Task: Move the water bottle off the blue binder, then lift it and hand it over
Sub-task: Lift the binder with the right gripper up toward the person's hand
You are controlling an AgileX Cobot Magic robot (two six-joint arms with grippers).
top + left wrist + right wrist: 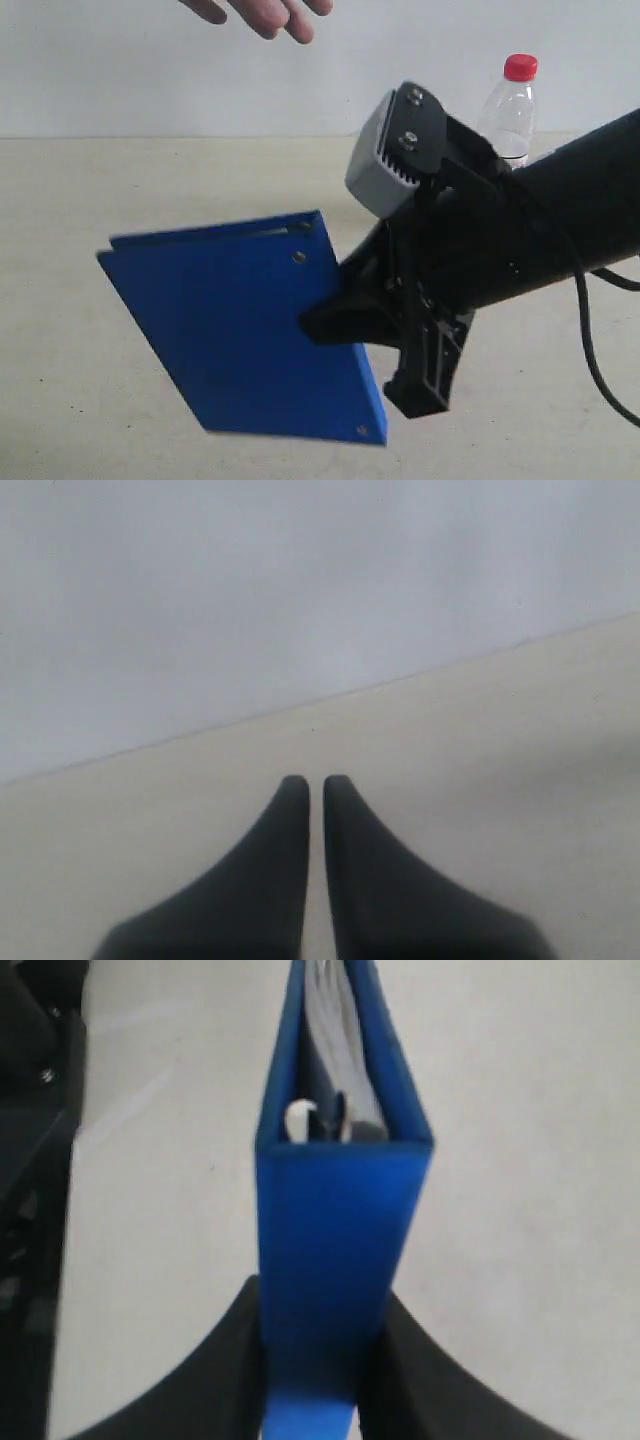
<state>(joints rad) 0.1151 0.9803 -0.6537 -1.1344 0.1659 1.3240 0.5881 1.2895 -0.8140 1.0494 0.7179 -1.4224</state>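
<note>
My right gripper (325, 322) is shut on the spine edge of the blue binder (240, 325) and holds it tilted in the air above the table. In the right wrist view the binder (335, 1220) stands edge-on between the two black fingers (240, 1360), with white pages showing inside it. The water bottle (510, 112), clear with a red cap, stands upright on the table behind the right arm, partly hidden by it. My left gripper (315, 785) is shut, with nothing in it, over bare table near the wall.
A person's hand (262, 14) reaches down from the top edge, above the binder. The beige table (80, 200) meets a pale wall at the back. A black cable (590, 345) hangs from the right arm.
</note>
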